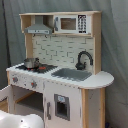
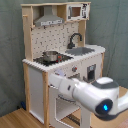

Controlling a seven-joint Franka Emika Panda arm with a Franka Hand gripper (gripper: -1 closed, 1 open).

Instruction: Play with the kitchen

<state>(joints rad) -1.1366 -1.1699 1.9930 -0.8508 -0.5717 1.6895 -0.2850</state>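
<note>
White panels and light-wood edging make up the kitchen [image 1: 60,70], which stands upright on the floor against a grey-green curtain [image 1: 112,45] in both exterior views. On its surface, a small metal pot [image 1: 31,63] sits on the black stovetop [image 1: 35,67]. In the first exterior view the grey sink [image 1: 72,74] lies at about 3 o'clock from the pot, and the black faucet [image 1: 83,59] rises at roughly 1 o'clock from the sink. A hood [image 1: 39,29] and a toy microwave [image 1: 72,23] occupy the upper shelf.

In the second exterior view the oven door [image 2: 62,102] below the stovetop appears to hang open, tilted outward. The white arm [image 2: 85,95] fills the lower right of that view, its forward end close to the door's upper edge at about 9 o'clock from the blue-lit joint. In the first exterior view only a white rounded part of the arm [image 1: 20,121] shows at 7 o'clock. The gripper itself is not clearly visible in either view, so I cannot tell how it is set.

The step in hand is probably working the oven door. Doing it well calls for following the hinge arc with light force, since a straight push could tip or shift the kitchen.
</note>
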